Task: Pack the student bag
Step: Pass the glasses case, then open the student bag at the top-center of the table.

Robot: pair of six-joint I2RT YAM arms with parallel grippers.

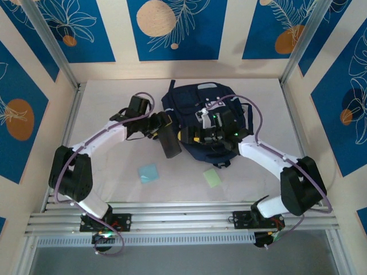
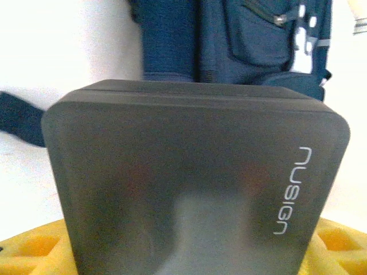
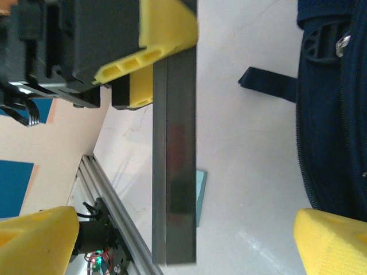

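The student bag [image 1: 198, 100], dark navy, lies at the back middle of the table. Its navy fabric and zip pocket show in the left wrist view [image 2: 258, 40], and its zipped side [image 3: 335, 114] in the right wrist view. My left gripper [image 1: 162, 129] is shut on a dark grey flat case [image 1: 171, 142] marked "nusign" [image 2: 195, 177], just left of the bag. Yellow fingers [image 2: 338, 243] flank the case. My right gripper [image 1: 207, 130] hovers over the bag's front, open, with yellow fingertips [image 3: 40, 240] wide apart. Ahead of it the case [image 3: 175, 160] shows edge-on.
A light blue note pad [image 1: 148, 173] and a green one [image 1: 212, 177] lie on the white table in front of the bag. The blue pad [image 3: 200, 195] peeks out behind the case. An aluminium rail [image 1: 183, 217] runs along the near edge. Walls enclose the other sides.
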